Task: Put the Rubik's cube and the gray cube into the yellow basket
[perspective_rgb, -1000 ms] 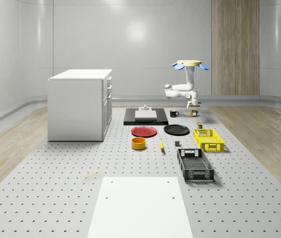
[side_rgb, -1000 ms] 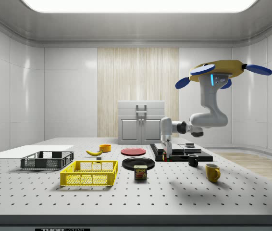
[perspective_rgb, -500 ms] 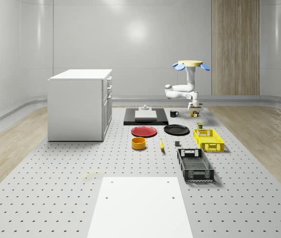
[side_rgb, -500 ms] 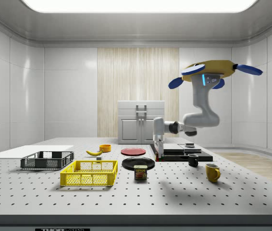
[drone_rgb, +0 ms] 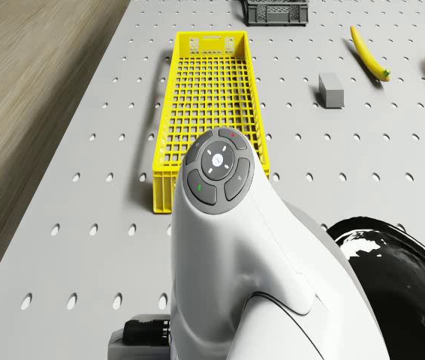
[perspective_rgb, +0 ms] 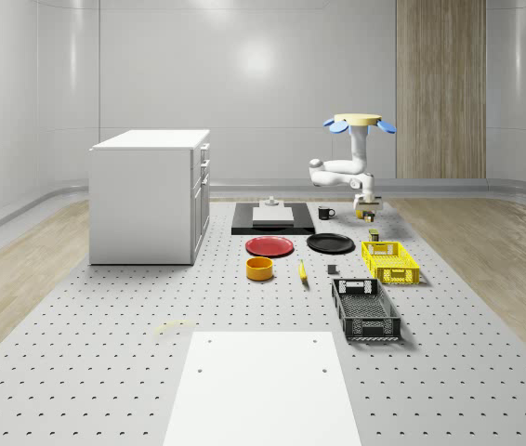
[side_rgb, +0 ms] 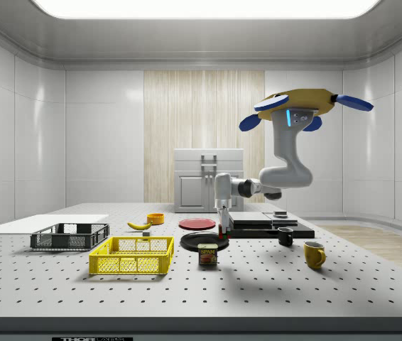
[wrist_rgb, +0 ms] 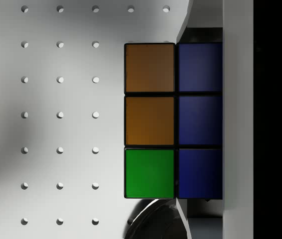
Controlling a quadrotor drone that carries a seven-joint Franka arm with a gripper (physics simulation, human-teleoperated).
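1. Orange, green and blue tiles of the hard plastic Rubik's cube (wrist_rgb: pixel 173 121) sit close in front of the wrist camera, pressed between the jaws, so the gripper (side_rgb: pixel 221 229) holds it clamped and off the table.
2. Judged by its look, the cube is light, stiff and smooth-faced; a grip on two flat opposite faces, as here, should hold, though the glossy tiles could slip if it is jolted.
3. Measured from the yellow wire-mesh basket (drone_rgb: pixel 208 103), the drone (side_rgb: pixel 297 106) hovers high, short of the basket's near end, beside the glossy black plate (drone_rgb: pixel 400 277), with the gripper below it, not yet over the basket.
4. Also beside the basket, on its plate side, lies the small gray cube (drone_rgb: pixel 330 89), alone on the white perforated table (drone_rgb: pixel 85 225).
5. Room above the basket looks open. Its thin upright rim is the edge to clear, and the table's border toward the wooden floor (drone_rgb: pixel 25 90) runs along the basket's far side.
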